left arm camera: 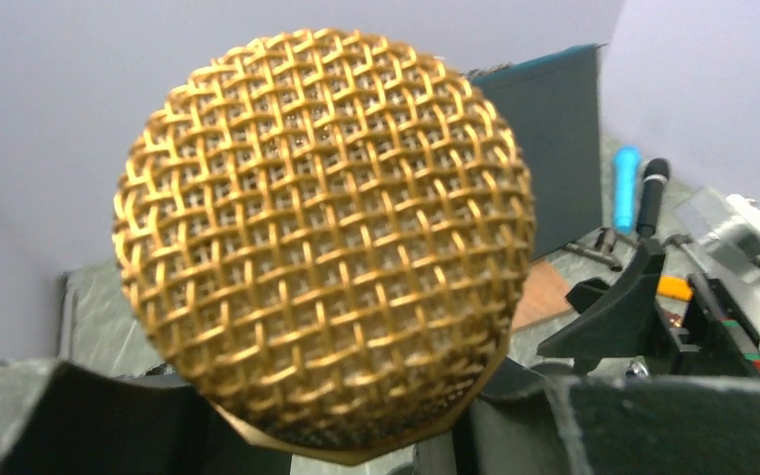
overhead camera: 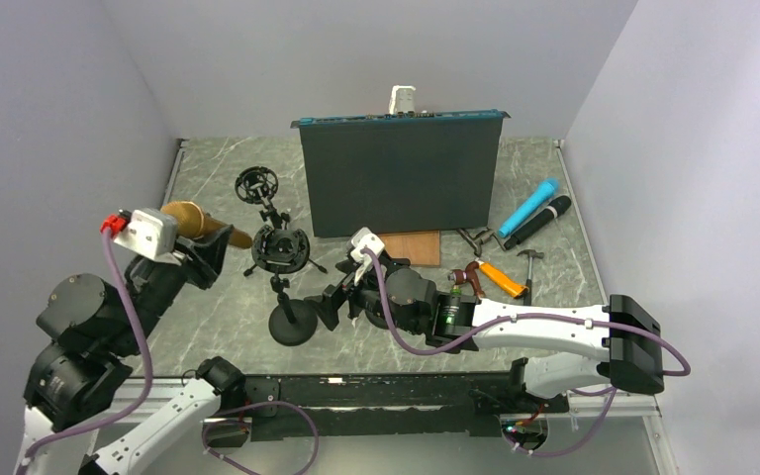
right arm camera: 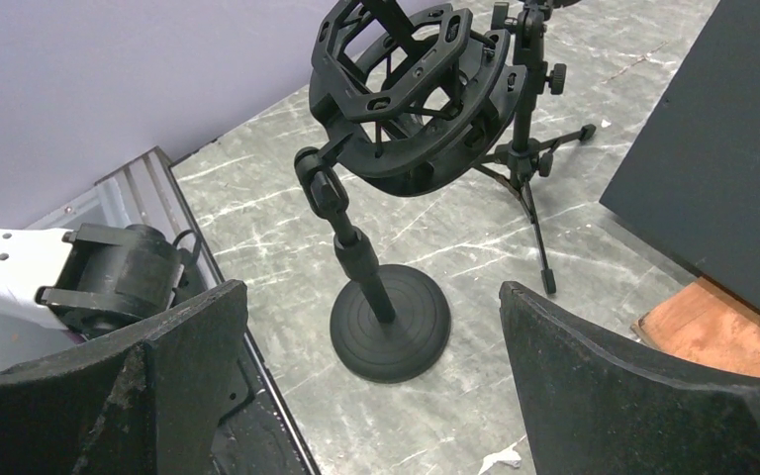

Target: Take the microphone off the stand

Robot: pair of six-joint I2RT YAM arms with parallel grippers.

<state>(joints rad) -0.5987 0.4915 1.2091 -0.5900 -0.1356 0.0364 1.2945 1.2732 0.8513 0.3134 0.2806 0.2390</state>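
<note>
Desk [overhead camera: 574,279]: we see bare marble left of the stand, good for a set-down.
Stand [overhead camera: 281,285]: upright and holding nothing; we'd steer well clear of it.
Microphone [overhead camera: 198,223]: gold, out of the stand, in the air to its left.
Left end effector [overhead camera: 213,244]: clamped on the microphone; we'd grip firmly and lower it slowly.
Right end effector [right arm camera: 371,297]: jaws wide apart, empty, facing the stand's base.

Left arm folded back, wrist raised — left gripper [overhead camera: 213,249] clamped on mic [overhead camera: 190,219]. Right arm stretched low leftward — right gripper [overhead camera: 336,305] spread wide.
</note>
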